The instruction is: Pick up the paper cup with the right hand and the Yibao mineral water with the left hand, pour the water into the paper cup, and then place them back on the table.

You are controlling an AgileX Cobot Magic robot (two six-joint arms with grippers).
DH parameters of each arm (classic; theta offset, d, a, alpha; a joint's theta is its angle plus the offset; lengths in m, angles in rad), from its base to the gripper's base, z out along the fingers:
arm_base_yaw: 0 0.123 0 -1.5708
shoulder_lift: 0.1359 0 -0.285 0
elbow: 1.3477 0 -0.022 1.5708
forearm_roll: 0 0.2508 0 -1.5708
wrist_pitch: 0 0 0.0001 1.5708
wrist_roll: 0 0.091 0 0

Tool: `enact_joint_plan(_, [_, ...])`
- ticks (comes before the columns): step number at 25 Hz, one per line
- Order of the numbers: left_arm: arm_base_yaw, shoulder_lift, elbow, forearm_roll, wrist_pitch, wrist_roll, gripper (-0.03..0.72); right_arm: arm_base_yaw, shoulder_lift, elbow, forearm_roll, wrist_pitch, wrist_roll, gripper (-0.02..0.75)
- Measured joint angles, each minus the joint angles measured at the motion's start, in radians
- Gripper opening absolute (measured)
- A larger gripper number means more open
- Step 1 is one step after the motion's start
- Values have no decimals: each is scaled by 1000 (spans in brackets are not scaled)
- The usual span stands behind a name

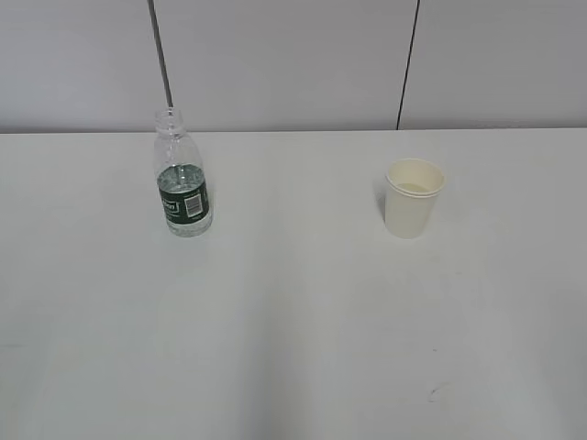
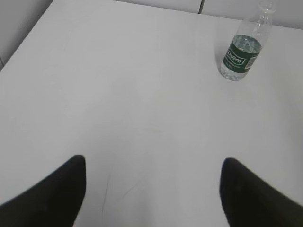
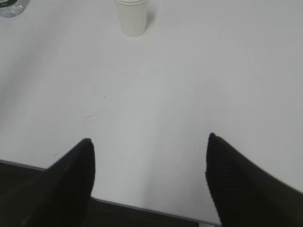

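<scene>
The Yibao mineral water bottle [image 1: 184,189] stands upright, capless, on the white table [image 1: 293,312] at the back left. It also shows in the left wrist view [image 2: 242,49] at the top right, far from my left gripper [image 2: 154,163], which is open and empty. The paper cup [image 1: 412,196] stands upright at the back right, with some liquid inside. In the right wrist view the cup [image 3: 132,16] is at the top, far ahead of my right gripper [image 3: 149,142], which is open and empty over the table's near edge. Neither arm shows in the exterior view.
A grey wall with dark vertical seams [image 1: 408,64] runs behind the table. A small dark scuff [image 1: 433,394] marks the tabletop near the front right. The table's near edge [image 3: 142,208] lies under my right gripper.
</scene>
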Motion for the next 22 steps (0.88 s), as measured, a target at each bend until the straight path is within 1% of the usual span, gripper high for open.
enact_joint_plan(7, [0, 0, 0, 0, 0, 0, 531, -5, 0, 0, 0, -1, 1, 571])
enact_joint_plan(12, [0, 0, 0, 0, 0, 0, 531, -57, 0, 0, 0, -1, 1, 571])
enact_joint_plan(22, [0, 0, 0, 0, 0, 0, 531, -59, 0, 0, 0, -1, 2, 571])
